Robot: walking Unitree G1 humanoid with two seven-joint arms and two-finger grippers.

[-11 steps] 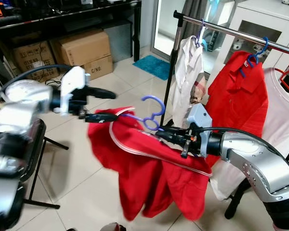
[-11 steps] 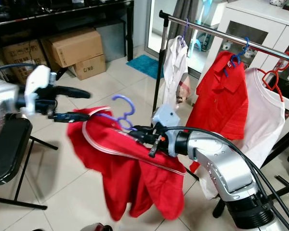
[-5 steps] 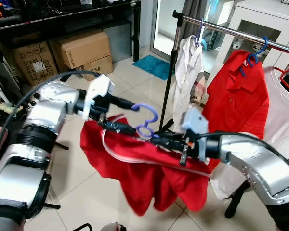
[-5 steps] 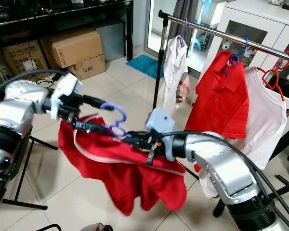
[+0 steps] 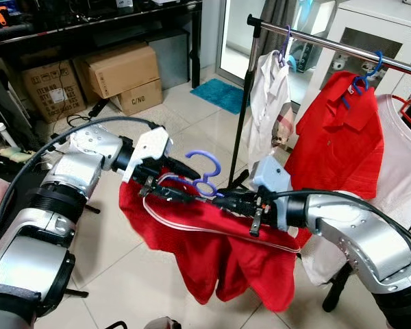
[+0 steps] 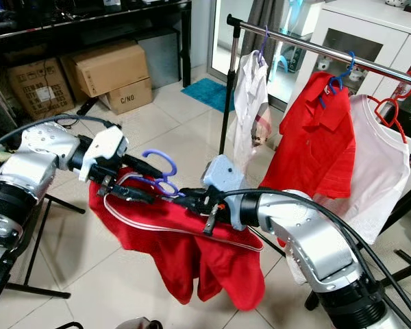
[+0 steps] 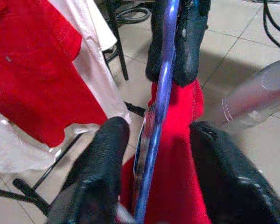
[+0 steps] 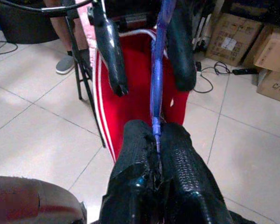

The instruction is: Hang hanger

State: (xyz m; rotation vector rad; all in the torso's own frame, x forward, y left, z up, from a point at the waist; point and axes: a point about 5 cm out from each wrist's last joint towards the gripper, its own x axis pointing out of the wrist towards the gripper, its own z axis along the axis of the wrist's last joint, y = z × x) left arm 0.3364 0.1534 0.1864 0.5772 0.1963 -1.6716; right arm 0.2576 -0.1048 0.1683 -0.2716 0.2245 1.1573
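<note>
Left gripper (image 5: 166, 181) fingers apart astride the hanger (image 5: 204, 179); right gripper (image 5: 227, 201) clamped on its bar. Hanger carries a red shirt (image 5: 212, 240), held low, left of the rail (image 5: 342, 46). Judged light, stiff; shirt limp, liable to slip
</note>
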